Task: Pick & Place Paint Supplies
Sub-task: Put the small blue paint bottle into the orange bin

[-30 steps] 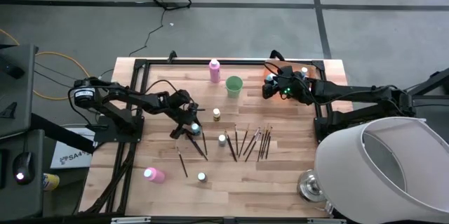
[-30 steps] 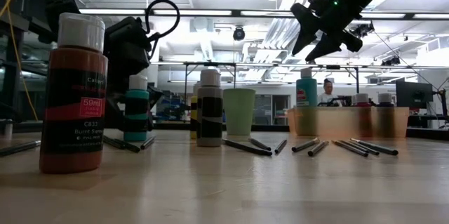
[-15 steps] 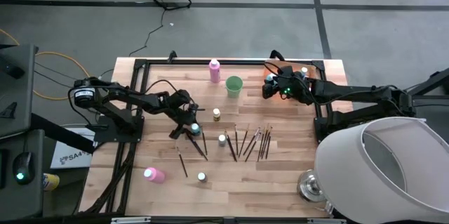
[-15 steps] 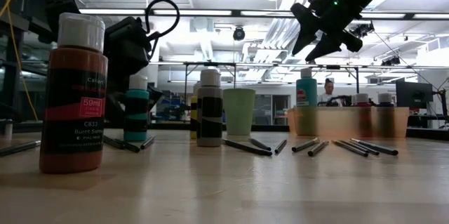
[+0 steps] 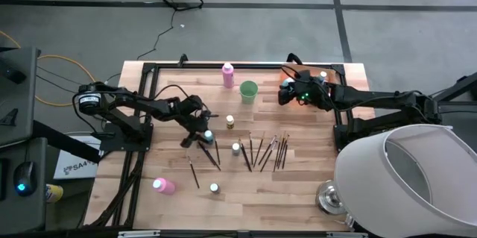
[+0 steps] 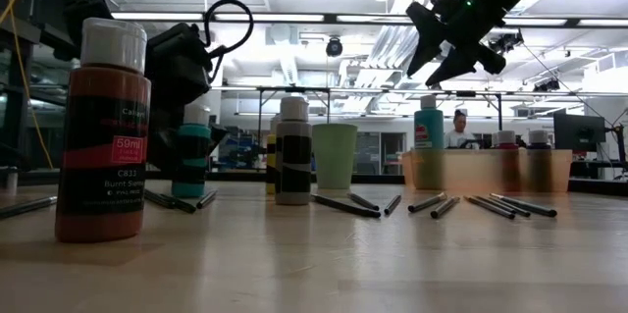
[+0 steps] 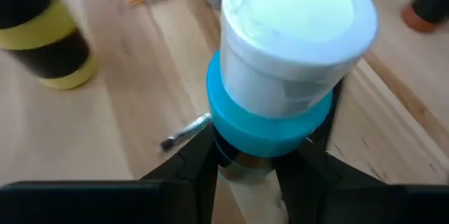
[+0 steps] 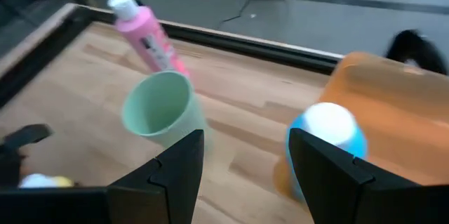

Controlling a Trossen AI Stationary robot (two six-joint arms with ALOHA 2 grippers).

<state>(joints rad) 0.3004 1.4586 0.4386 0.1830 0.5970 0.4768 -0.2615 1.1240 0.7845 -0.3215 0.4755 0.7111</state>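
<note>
Jaws of the left gripper (image 7: pixel 245 171) flank a teal bottle (image 7: pixel 284 69) for lifting, grip unclear; the right gripper (image 8: pixel 242 175) waits open-jawed above the tray (image 8: pixel 393 112).

- High view: overhead, straight down, far off; whole worktop (image 5: pixel 298 186) w/ both arms.
- Low view: at worktop level, looks across into the room; orange-brown bottle (image 6: pixel 101 131) very close.
- Left wrist view: v. close, down onto teal bottle (image 7: pixel 284 83) between the left hand (image 7: pixel 261 175) fingers.
- Right wrist view: from above, past the right hand (image 8: pixel 245 175), over green cup (image 8: pixel 160 109), pink bottle (image 8: pixel 146 36).
- Shared: cup in high, low, right wrist views; teal bottle in high, low, left wrist views.
</note>
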